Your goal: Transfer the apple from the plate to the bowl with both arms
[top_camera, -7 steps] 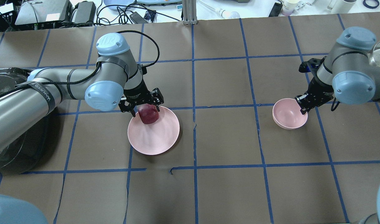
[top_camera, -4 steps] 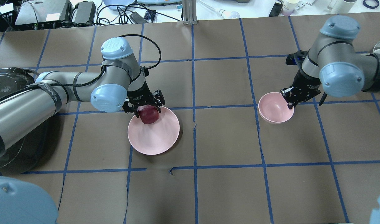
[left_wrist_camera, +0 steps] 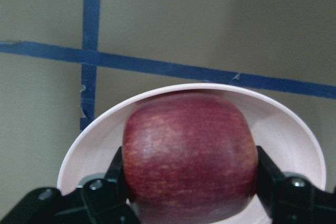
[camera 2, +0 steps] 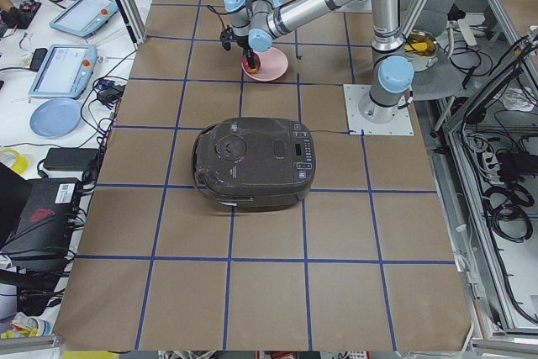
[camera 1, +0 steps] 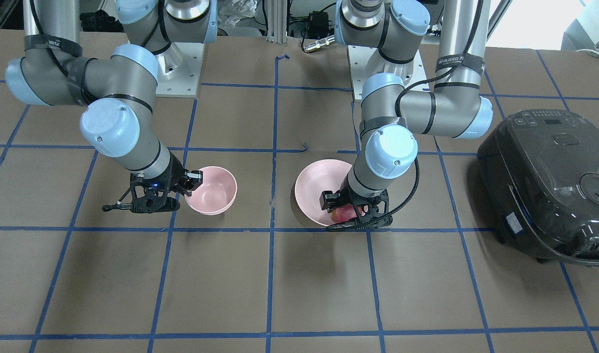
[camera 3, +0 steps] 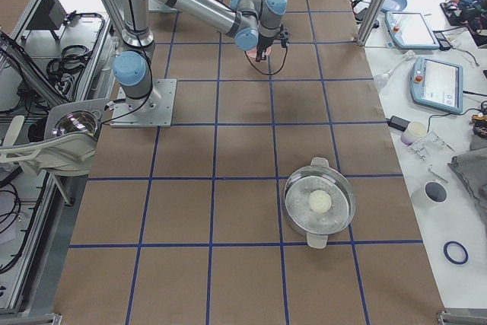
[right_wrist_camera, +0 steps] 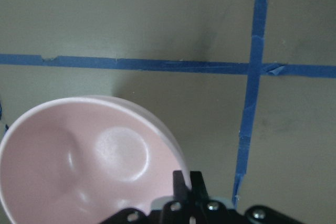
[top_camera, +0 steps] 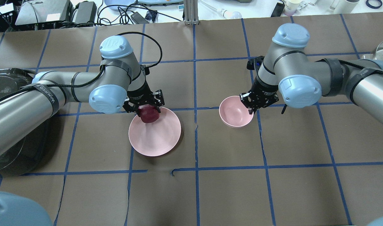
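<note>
We found the left gripper (top_camera: pixel 146 110) closed about the apple (top_camera: pixel 149 115), one finger on each flank, as the left wrist view showed plainly; the apple sat over the edge of the plate (top_camera: pixel 160 141) farthest from the robot's base, and we could not tell whether it hung clear of the dish; the right gripper (top_camera: pixel 253 107) was pinched almost shut on the rim of the bowl (top_camera: pixel 233 113), gripping the side turned away from the plate; the bowl's mouth faced up; from the apple the bowl lay to the robot's right, across the central blue tape line (top_camera: pixel 196 141), near the plate but apart from it and at much the same depth; we judged that a short sideways carry by the left arm was wanted, high enough to pass the near rim; the right fingers stood out of that path.
</note>
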You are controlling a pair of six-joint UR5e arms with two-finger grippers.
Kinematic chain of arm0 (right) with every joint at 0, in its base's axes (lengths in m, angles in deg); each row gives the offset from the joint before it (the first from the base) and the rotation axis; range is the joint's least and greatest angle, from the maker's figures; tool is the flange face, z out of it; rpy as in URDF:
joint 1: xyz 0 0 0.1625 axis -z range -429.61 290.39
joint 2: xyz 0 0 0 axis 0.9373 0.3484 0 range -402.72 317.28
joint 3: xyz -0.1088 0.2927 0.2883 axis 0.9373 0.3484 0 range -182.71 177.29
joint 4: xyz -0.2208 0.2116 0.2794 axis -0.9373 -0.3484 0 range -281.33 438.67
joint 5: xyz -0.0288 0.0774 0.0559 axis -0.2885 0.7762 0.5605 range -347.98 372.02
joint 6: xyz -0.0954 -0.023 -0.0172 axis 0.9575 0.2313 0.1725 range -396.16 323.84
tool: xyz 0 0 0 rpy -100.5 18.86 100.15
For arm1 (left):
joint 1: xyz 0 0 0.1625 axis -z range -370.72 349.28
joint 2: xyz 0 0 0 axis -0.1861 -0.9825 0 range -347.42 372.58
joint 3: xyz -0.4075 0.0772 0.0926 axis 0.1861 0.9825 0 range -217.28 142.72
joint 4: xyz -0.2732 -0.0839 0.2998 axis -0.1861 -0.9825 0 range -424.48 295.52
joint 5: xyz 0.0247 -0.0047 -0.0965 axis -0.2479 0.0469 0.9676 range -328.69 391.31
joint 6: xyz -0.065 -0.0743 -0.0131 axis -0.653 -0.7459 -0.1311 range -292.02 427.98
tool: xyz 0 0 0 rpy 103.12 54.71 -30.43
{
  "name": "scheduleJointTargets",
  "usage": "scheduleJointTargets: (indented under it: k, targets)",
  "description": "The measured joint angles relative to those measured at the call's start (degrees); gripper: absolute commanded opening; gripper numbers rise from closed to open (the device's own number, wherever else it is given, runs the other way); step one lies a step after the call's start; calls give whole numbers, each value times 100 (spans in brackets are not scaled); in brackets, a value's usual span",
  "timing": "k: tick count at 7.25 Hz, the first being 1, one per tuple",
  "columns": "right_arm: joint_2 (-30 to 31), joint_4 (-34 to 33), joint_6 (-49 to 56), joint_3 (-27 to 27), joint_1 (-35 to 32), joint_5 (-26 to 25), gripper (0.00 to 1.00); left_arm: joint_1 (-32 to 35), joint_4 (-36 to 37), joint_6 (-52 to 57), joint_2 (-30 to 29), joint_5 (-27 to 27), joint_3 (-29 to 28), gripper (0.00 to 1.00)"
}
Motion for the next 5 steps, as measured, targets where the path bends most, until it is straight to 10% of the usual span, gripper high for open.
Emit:
scheduleJointTargets:
  k: [1, 2, 5]
  targets:
    - [-77, -50, -20, -22, -32, 22, 0, -39, -54, 36, 127, -18, -45, 0]
    - [-125, -91, -23, -34, -42, 25, 37, -79, -112, 89, 247, -30, -75, 0]
    - [-168, -126, -22, -46, -43, -21, 76, -108, -190, 181, 469, -1, -229, 0]
